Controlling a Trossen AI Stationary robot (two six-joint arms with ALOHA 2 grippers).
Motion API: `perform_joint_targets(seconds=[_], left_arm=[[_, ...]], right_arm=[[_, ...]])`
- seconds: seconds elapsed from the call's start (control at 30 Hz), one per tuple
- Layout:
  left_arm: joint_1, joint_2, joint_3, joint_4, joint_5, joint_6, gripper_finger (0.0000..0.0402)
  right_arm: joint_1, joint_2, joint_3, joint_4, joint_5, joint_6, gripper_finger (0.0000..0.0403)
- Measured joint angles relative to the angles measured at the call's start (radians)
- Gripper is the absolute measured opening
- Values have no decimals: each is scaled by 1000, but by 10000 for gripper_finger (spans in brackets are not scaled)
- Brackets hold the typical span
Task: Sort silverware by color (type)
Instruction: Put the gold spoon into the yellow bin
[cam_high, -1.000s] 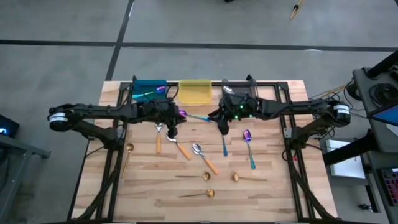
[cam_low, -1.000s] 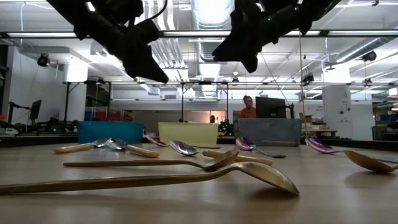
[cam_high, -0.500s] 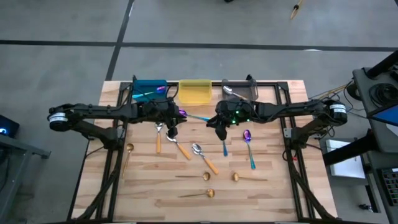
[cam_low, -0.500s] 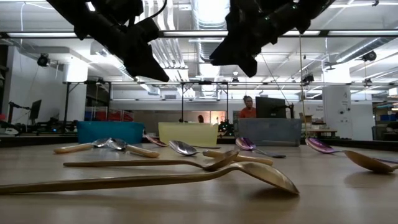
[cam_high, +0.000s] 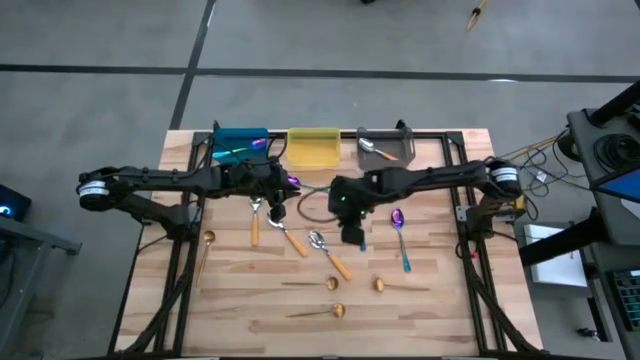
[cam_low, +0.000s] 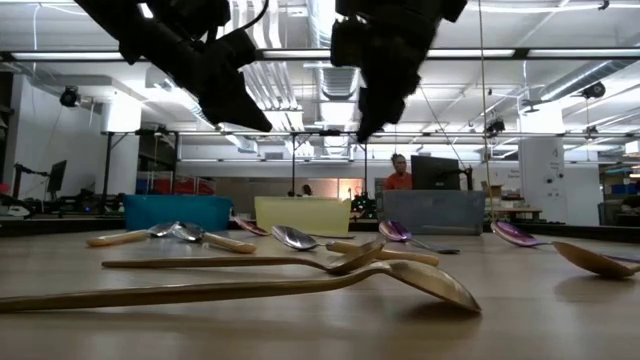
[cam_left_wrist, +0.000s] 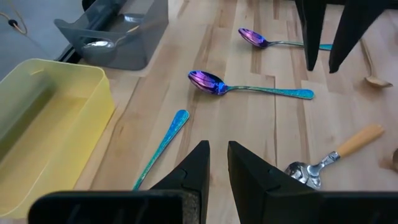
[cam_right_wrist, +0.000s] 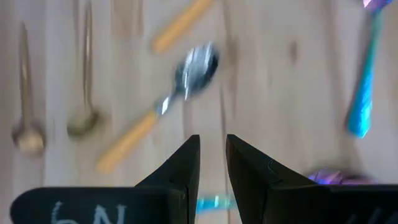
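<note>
Both grippers hover above the wooden table and hold nothing. My left gripper (cam_high: 277, 210) (cam_left_wrist: 217, 163) hangs slightly open over an orange-handled spoon (cam_high: 254, 222), near a purple-blue spoon (cam_left_wrist: 249, 87) and a teal handle (cam_left_wrist: 163, 144). My right gripper (cam_high: 352, 232) (cam_right_wrist: 212, 155), fingers a narrow gap apart, is above an orange-handled spoon (cam_right_wrist: 168, 102) (cam_high: 328, 252) and partly hides a teal-handled spoon (cam_high: 361, 240). Another teal-handled spoon (cam_high: 400, 235) lies to its right. Gold spoons (cam_high: 320, 312) (cam_high: 400, 287) (cam_high: 205, 250) lie flat nearer the front edge.
Three bins stand along the far edge: blue (cam_high: 240, 145) with a teal-handled spoon inside, yellow (cam_high: 313, 148), gray (cam_high: 400, 140) with an orange-handled spoon (cam_high: 375, 150). Metal frame rails (cam_high: 185, 250) (cam_high: 465, 250) flank the table. A person (cam_low: 399, 172) stands in the room behind.
My right arm has swung away from the gray bin toward the table's near edge, so its gripper now hangs over the spoons in the middle and points more steeply down. The orange-handled spoon in the gray bin has come into view.
</note>
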Motion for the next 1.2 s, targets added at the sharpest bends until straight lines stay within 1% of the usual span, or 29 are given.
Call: perform_joint_targets(seconds=[0.17,0.37,0.63,0.73,0.83,0.97,1.1,1.2], left_arm=[[0,0,0,0,0,-12,40],[0,0,0,0,1,-28,40],[0,0,0,1,2,-34,40],[0,0,0,0,2,-34,40],[0,0,-1,0,2,-34,40],[0,0,0,1,2,-34,40],[0,0,-1,2,2,-19,40],[0,1,-1,12,1,0,40]], right_arm=[[54,32,18,-164,0,-9,68],[178,20,-46,-243,-3,77,68],[383,3,-113,-240,-1,284,68],[444,5,-122,-233,4,325,68],[498,20,-128,-229,61,378,68],[536,48,-142,-217,79,438,77],[551,75,-179,-150,79,507,103],[555,87,-202,-94,76,526,124]])
